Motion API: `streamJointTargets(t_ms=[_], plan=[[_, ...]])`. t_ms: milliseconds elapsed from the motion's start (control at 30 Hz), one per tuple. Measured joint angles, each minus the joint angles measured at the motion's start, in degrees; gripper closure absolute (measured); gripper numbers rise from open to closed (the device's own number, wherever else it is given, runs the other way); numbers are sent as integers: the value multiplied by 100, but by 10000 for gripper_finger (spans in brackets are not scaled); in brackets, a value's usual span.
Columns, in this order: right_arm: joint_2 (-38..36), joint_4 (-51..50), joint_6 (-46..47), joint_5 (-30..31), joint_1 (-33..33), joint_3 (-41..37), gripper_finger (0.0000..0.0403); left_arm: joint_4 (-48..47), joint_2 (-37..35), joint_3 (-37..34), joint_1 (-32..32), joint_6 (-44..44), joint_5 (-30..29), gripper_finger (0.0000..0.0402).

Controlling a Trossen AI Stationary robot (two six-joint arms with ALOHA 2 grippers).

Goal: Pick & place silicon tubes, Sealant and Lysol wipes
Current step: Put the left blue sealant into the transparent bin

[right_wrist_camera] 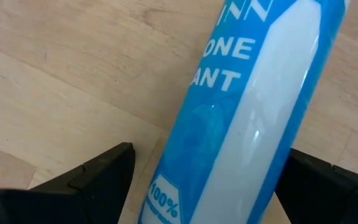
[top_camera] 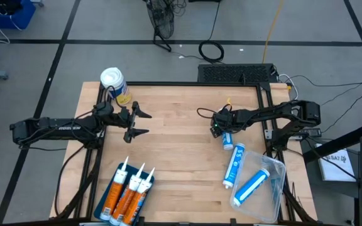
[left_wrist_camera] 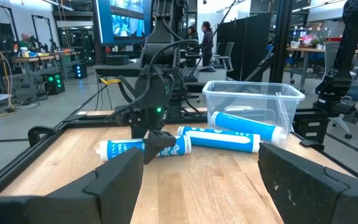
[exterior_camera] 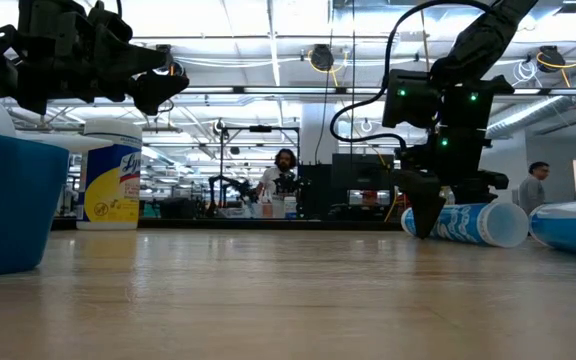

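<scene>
1. Nearest you, three orange tubes (top_camera: 129, 191) lay side by side at the table's (top_camera: 181, 157) front edge.
2. Your right hand (top_camera: 226, 137) stood low with fingers spread around a blue tube (right_wrist_camera: 229, 124), not yet clamped on it.
3. Your left hand (top_camera: 140, 122) hung wide open, holding nothing.
4. The Lysol wipes (top_camera: 115, 85) stood upright at the far left corner.

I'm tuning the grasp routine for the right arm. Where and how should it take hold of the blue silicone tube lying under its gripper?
Grip the blue silicone tube across its round body, mid-length, coming straight down from above. It lies flat on the table, so only its two long sides are free. The right gripper hangs open over it, one finger on each side; the left gripper waits open near the Lysol wipes.
</scene>
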Motion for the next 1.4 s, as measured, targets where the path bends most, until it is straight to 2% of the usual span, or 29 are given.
streamJointTargets(t_ms=[933,1100,1400], plan=[[2,58,-196,131,1,-4,64,-2,0,0,1,0,-1,91],[4,206,-690,138,0,-4,64,-2,-2,0,2,-2,-2,91],[7,89,-10,142,0,-4,64,-2,0,0,2,-2,-1,91]])
